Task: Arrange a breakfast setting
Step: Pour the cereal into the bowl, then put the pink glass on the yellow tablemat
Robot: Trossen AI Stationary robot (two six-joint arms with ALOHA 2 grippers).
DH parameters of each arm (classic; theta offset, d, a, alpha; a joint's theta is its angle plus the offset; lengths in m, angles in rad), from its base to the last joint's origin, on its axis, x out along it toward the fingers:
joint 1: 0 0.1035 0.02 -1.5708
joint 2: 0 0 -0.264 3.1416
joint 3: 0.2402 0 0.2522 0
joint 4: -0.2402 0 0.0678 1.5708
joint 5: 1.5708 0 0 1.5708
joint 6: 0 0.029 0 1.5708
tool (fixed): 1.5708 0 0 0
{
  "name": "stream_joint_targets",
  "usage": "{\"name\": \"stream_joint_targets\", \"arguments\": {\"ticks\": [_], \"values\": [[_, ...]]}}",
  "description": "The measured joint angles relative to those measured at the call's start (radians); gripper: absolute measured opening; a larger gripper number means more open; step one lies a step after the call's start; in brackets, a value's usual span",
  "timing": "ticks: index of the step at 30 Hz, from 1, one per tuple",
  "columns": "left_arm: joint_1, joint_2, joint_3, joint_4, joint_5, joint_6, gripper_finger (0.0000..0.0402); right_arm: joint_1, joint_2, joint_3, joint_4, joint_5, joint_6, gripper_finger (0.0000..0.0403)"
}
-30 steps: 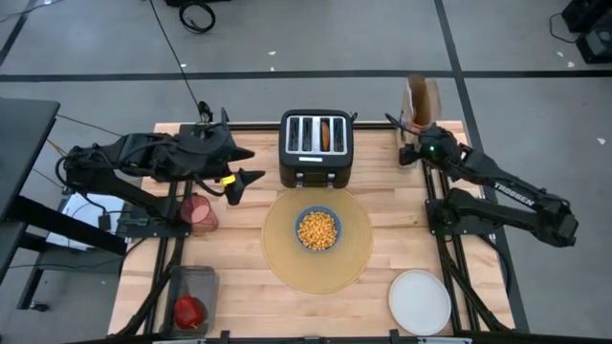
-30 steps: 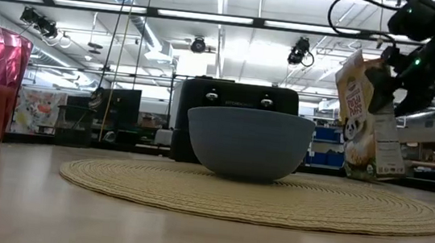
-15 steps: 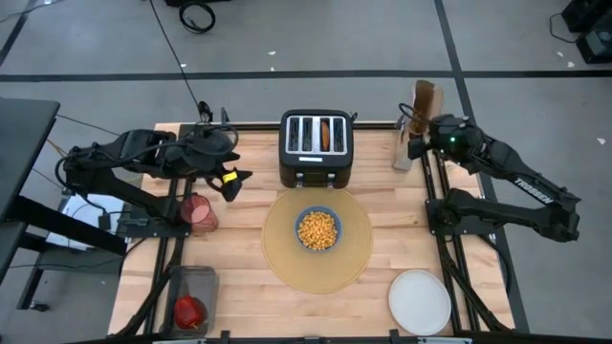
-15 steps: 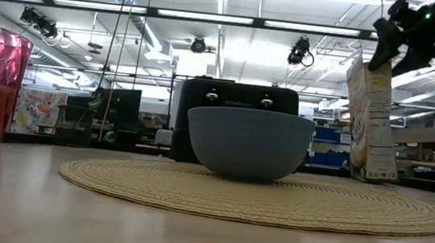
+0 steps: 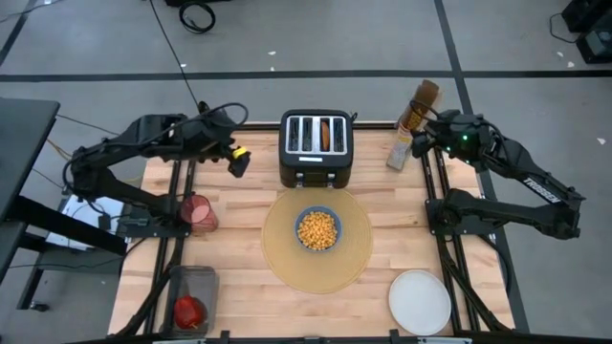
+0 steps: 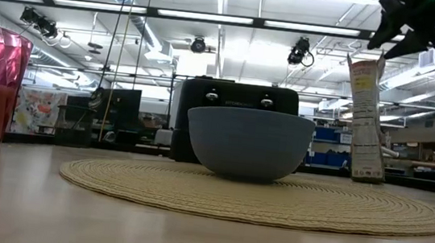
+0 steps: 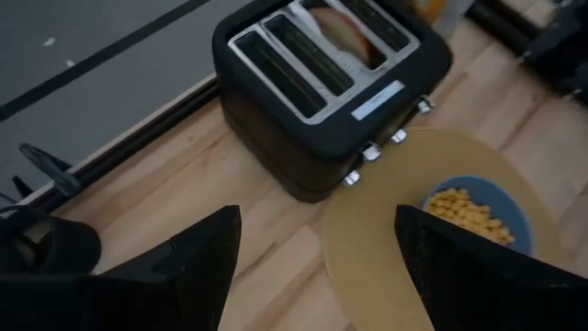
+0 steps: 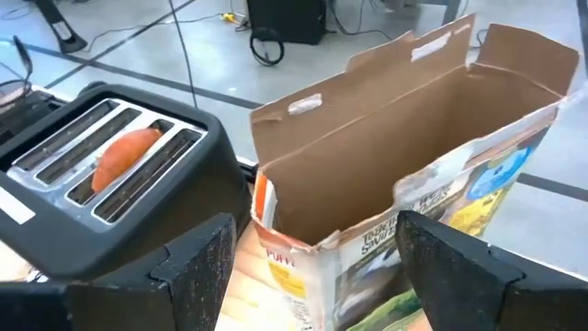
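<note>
My left tool [image 5: 237, 161] hangs above the bench [image 5: 239, 268], fingers apart and gripping nothing. The pink cup [image 5: 199, 212] stands near it, the red apple [image 5: 187, 310] well beyond that in a clear bin [image 5: 191, 298]. The black toaster [image 5: 316, 148], bagel [image 5: 327, 135] in a slot, sits between my tools; just in front of it the blue bowl [image 5: 317, 229] of cereal rests mid-placemat [image 5: 279, 258]. My right tool [image 5: 425, 143] is apart too, over the open cereal box [image 5: 409, 125], free of it. The white plate [image 5: 420, 301] lies well apart.
</note>
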Motion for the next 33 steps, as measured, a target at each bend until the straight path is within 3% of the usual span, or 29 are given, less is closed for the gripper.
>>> {"name": "stream_joint_targets", "arguments": {"ticks": [12, 15, 20, 23, 26, 28, 30, 33], "values": [[0.056, 0.04, 0.0, 0.019, 0.019, 0.05, 0.0295, 0.0, -0.054, 0.0, -0.093, -0.149, 0.08, 0.0302], [0.056, 0.04, 0.0, 0.011, 0.035, 0.043, 0.0295, 0.0, -0.067, 0.0, -0.1, -0.242, 0.139, 0.0302], [0.048, 0.04, 0.0, 0.007, 0.168, 0.069, 0.0295, 0.0, -0.075, 0.0, -0.069, -0.42, 0.223, 0.03], [0.02, 0.04, 0.0, -0.007, 0.237, 0.041, 0.0295, 0.0, -0.079, 0.0, -0.027, -0.58, 0.239, 0.0291], [-0.03, 0.038, 0.0, -0.13, 0.312, -0.038, 0.0295, 0.017, -0.085, 0.0, 0.031, -0.77, 0.24, 0.0279], [-0.065, 0.037, 0.0, -0.24, 0.31, -0.114, 0.0295, 0.038, -0.087, 0.0, 0.077, -0.856, 0.251, 0.0272], [-0.082, 0.041, 0.0, -0.312, 0.287, -0.185, 0.0295, 0.065, -0.087, 0.0, 0.134, -0.886, 0.25, 0.0268], [-0.057, 0.047, -0.018, -0.281, 0.251, -0.268, 0.0295, 0.108, -0.083, 0.0, 0.258, -0.886, 0.236, 0.0268]]}}
